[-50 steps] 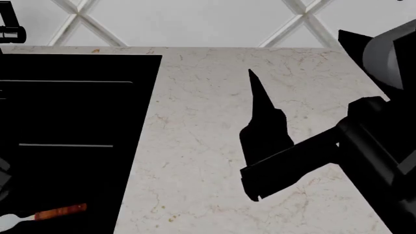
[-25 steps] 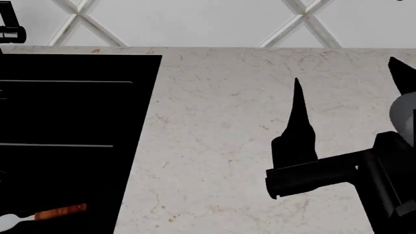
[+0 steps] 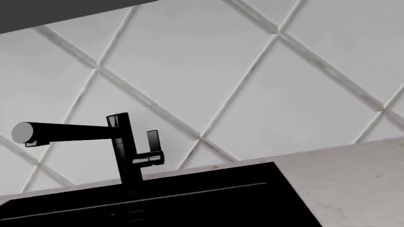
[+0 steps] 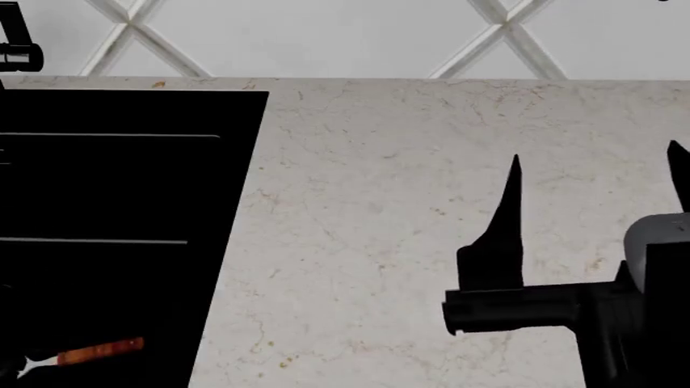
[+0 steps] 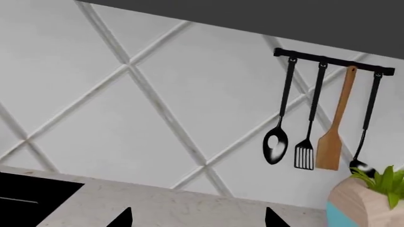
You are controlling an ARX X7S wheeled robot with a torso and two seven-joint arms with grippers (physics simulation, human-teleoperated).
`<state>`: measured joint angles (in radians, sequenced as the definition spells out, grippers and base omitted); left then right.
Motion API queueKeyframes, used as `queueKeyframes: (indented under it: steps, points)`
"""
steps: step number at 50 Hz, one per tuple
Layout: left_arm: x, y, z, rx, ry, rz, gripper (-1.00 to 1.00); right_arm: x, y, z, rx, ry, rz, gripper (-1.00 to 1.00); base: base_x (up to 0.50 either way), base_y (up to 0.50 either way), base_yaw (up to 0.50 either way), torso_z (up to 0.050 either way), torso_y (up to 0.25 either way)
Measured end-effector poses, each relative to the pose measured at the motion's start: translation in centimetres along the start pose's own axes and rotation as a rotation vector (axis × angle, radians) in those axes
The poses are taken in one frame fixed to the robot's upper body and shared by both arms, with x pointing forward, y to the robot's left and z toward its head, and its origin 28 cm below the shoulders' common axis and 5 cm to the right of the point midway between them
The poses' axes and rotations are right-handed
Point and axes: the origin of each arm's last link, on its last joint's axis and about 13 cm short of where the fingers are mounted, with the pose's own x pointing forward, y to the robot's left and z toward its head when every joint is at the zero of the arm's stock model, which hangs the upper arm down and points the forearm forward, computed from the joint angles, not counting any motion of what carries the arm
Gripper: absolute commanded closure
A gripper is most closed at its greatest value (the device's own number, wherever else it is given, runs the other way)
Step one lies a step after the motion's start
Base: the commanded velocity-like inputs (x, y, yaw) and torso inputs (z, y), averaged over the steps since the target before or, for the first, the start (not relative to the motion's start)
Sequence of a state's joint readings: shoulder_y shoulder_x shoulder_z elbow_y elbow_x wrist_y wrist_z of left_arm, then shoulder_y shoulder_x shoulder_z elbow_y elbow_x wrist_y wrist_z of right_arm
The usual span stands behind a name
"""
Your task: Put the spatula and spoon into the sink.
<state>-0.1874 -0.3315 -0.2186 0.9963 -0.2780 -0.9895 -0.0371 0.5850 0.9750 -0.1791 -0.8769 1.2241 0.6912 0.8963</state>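
The spoon [image 4: 95,352], with a reddish-brown handle, lies inside the black sink [image 4: 129,186] at the head view's lower left. Most of its whitish head is covered by something dark at the frame edge. The spatula is out of the head view. Over the marble counter [image 4: 356,226], right of the sink, my right gripper [image 4: 594,155] is open and holds nothing. The right wrist view also shows this gripper [image 5: 197,220] with its black fingertips [image 5: 123,218] wide apart above bare counter. A dark bit of my left gripper shows at the head view's lower left edge. The left wrist view looks at the sink [image 3: 208,198] and its black tap [image 3: 123,146].
A wall rail [image 5: 334,61] with several hanging utensils and a potted plant [image 5: 369,198] stand at the counter's far right. White diamond-tiled wall [image 4: 323,36] backs the counter. The tap [image 4: 16,48] is near the middle of the sink's back edge.
My right gripper has swung to the right and back toward the robot, its fingers now pointing at the wall. A dark shape now covers more of the spoon's head.
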Motion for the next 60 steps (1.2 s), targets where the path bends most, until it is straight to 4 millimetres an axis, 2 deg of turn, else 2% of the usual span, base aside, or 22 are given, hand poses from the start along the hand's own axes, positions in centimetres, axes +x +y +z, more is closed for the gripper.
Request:
queueKeyframes:
  steps: [8,60]
  points:
    - [-0.24,0.07,-0.14,-0.006,0.003,0.031,-1.00,-0.33,0.08,-0.12,0.000,-0.006,-0.017,-1.00,0.00,0.03,0.00,0.000,0.000]
    - [-0.60,0.21,-0.33,0.009,0.012,0.075,-1.00,-0.88,0.20,-0.80,0.018,-0.022,-0.019,-1.00,0.00,0.50,0.00,0.000,0.000]
